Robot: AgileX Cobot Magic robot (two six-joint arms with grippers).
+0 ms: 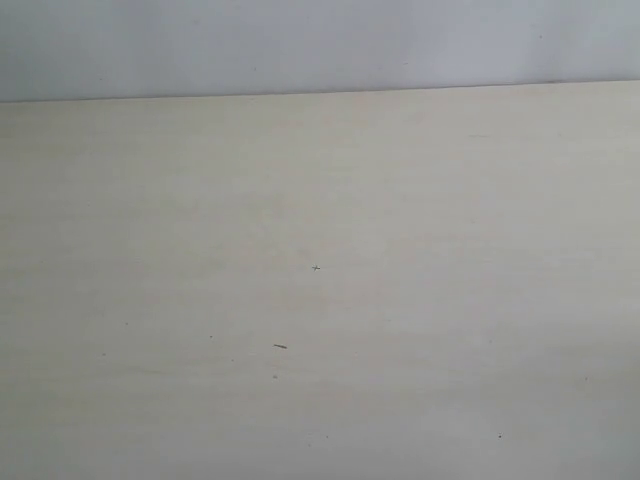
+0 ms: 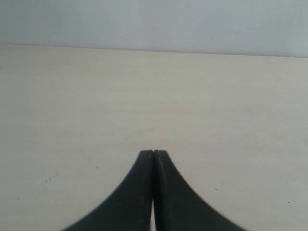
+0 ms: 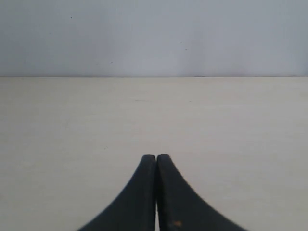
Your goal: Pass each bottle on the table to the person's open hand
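Black matte rubber closest to the lens in both wrist views: the left gripper and the right gripper, each a pair of curved fingers narrowing to a blunt tip. Pressed together on both arms, pad against pad along a thin straight seam, with nothing pinched between. Held over the table, tips pointing toward its far edge; touching the surface or clear of it, impossible to judge. A small orange-brown fleck on one right finger, low beside the seam.

Past the tips, pale cream tabletop with faint wood grain, spreading wide in the right wrist view as well and filling most of the exterior view. A faint dark scratch on the table, off to one side of the left gripper. In the exterior view, a tiny dark speck on the nearest part of the table, then a short dark sliver further in, then a small cross-shaped mark around the table's middle.

Farthest off, the table's straight far edge, and right behind it a plain grey-blue wall, smooth and evenly lit.
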